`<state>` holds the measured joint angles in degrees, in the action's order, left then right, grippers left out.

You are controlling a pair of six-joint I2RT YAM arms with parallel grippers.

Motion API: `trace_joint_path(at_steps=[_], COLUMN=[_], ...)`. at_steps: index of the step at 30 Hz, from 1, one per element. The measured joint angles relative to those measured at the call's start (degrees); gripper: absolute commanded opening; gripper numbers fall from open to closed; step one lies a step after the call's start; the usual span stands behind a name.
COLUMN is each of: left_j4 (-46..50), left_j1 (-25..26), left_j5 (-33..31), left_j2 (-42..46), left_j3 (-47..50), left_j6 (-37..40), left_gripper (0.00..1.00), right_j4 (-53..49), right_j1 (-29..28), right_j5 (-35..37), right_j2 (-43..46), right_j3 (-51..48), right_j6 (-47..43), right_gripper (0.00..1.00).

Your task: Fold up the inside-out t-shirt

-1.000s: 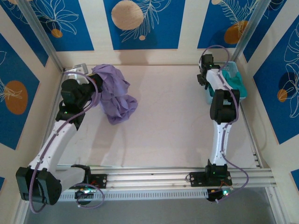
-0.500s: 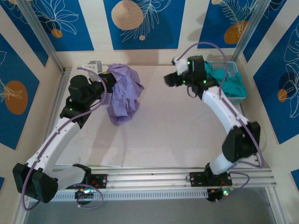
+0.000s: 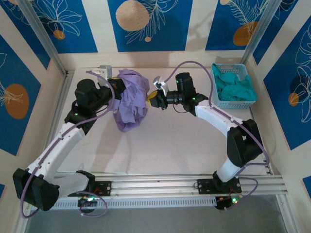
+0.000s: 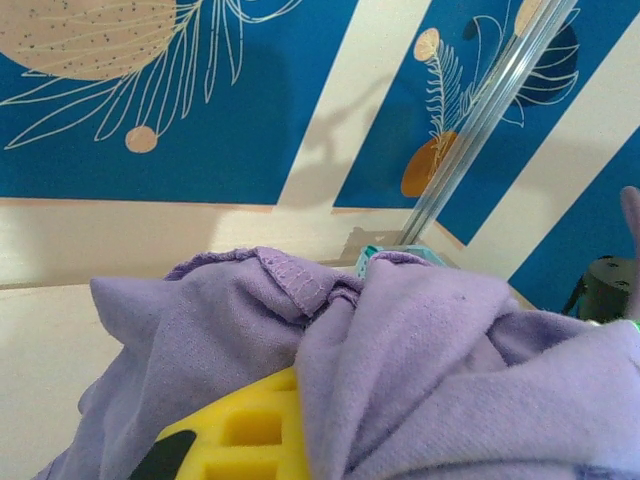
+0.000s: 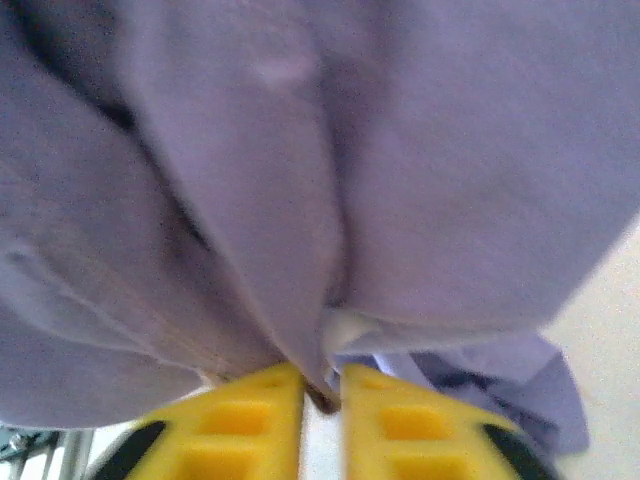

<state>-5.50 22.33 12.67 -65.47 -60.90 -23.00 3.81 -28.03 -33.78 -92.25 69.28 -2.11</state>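
The inside-out t-shirt (image 3: 130, 99) is a bunched lavender bundle hanging above the table's back left. My left gripper (image 3: 116, 86) holds it from the left, shut on the cloth. In the left wrist view the fabric (image 4: 420, 350) drapes over one yellow finger (image 4: 245, 425) and hides the other. My right gripper (image 3: 153, 97) meets the bundle's right side. In the right wrist view the right gripper (image 5: 322, 388) is closing on a narrow fold of the shirt (image 5: 300, 200), between its two yellow fingertips.
A light blue basket (image 3: 249, 102) with a teal-green garment (image 3: 235, 86) stands at the back right corner. Metal frame posts (image 3: 41, 36) rise at both back corners. The white table (image 3: 180, 141) lies below both arms.
My right arm has swung from the basket across to the shirt and its jaws are closing on a fold. The left gripper has carried the bundle slightly right and up.
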Motion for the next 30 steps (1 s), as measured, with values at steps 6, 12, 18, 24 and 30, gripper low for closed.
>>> trace_joint_path(at_steps=[6, 12, 18, 24, 30], left_j4=[0.44, 1.07, 1.31, -0.9, -1.18], left_j1=[0.0, 0.04, 0.09, 0.22, 0.46], left_j5=[-0.7, -0.61, -0.76, 3.82, 9.27], left_j2=[-0.17, -1.18, -1.66, -4.44, -8.35], left_j3=[0.0, -1.88, -4.72, 3.69, 14.51], left_j6=[1.16, 2.8, 5.4, 6.6, 7.28], left_gripper=[0.05, 0.23, 0.44, 0.79, 0.88], right_j4=[1.49, -3.48, -9.88, -15.61, -19.93], right_j1=[2.71, 5.31, 6.47, 9.01, 14.88], right_j5=[2.36, 12.59, 20.85, 23.96, 22.91], right_j2=[9.97, 21.86, 27.65, 25.79, 21.07], right_j3=[-3.54, -0.24, 8.39, 9.31, 5.27], right_j6=[2.82, 4.33, 6.05, 8.09, 8.74], right_gripper=[0.0, 0.0, 0.0, 0.0, 0.0])
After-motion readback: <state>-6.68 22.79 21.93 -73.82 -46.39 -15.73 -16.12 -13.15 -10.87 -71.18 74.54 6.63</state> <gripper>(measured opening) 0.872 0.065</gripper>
